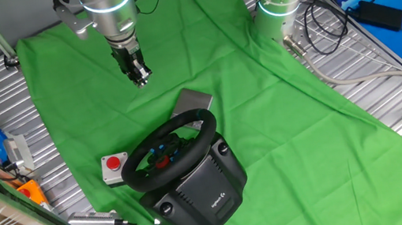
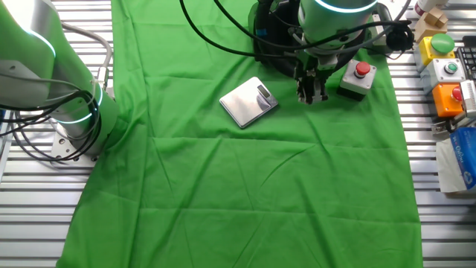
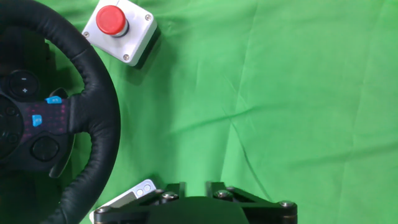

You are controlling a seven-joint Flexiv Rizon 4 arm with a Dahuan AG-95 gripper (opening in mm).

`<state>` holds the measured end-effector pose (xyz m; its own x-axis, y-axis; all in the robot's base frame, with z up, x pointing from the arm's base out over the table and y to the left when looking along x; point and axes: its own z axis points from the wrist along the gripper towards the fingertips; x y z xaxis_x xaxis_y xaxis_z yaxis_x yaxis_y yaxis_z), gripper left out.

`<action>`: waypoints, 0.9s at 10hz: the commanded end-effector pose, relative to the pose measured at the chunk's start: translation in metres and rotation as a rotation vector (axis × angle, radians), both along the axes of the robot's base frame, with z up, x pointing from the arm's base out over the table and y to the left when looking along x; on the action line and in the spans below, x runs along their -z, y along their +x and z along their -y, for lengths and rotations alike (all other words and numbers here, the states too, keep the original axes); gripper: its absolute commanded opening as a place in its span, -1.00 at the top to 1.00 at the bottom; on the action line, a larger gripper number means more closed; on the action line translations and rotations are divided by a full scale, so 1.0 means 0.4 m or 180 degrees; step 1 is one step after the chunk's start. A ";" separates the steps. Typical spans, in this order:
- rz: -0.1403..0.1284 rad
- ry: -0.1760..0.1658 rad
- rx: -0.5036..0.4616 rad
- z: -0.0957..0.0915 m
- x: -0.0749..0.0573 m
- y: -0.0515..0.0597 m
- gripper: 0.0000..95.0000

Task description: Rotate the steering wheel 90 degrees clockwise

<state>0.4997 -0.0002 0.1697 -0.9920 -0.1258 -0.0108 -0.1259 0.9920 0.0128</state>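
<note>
While the gripper (image 1: pixel 142 78) hangs above the green cloth (image 1: pixel 279 101), jaws slightly open holding nothing, the steering wheel (image 1: pixel 171 139) waits untouched mid-table.

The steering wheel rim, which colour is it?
Black; the steering wheel rim shows best in the hand view.

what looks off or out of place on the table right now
Nothing looks damaged or spilled. The green cloth is wrinkled, and a small silver scale lies askew on it beside the steering wheel. The gripper hangs above, touching nothing.
</note>
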 end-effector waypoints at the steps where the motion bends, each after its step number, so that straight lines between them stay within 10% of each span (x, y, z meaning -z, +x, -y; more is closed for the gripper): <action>1: -0.0005 -0.0004 0.0003 0.000 -0.001 0.001 1.00; 9: -0.0007 -0.0007 0.0116 0.000 0.000 0.000 1.00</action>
